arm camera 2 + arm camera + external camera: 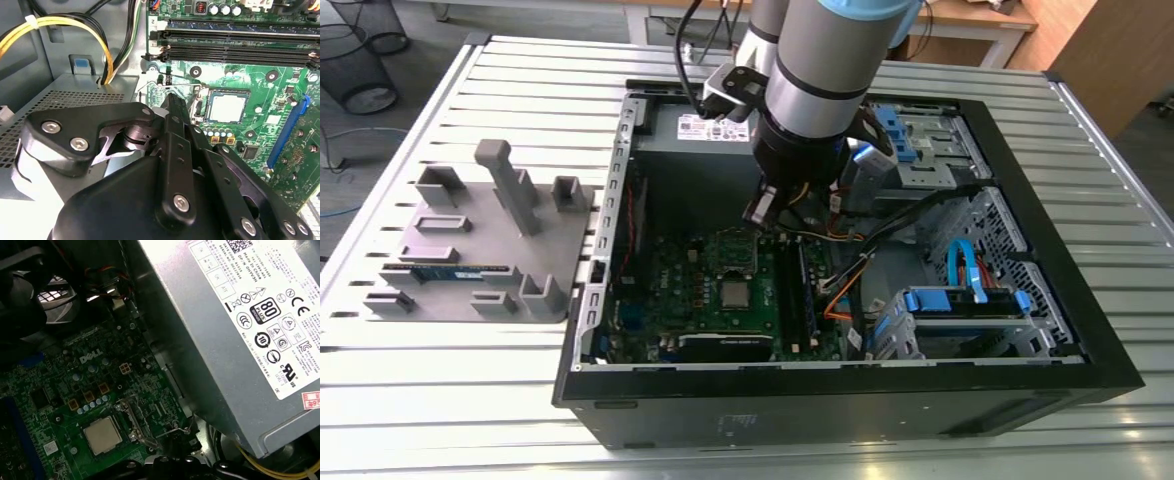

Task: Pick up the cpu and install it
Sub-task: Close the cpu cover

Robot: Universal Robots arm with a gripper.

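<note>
lying flat on motherboard (250, 75), cpu (227, 106) faces upward.

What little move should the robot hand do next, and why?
Probably move down a little, toward the socket's still-open latch. The cpu already lies flat in its socket on the green board, and the hand hangs beside it, close to the board, with yellow cables nearby.

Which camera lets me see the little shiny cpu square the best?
The second wrist view. There the cpu lies bright and unblocked in its socket on the green motherboard. The first wrist view shows the cpu too, but dimmer. In the exterior view the cpu is just a small square inside the computer case.
</note>
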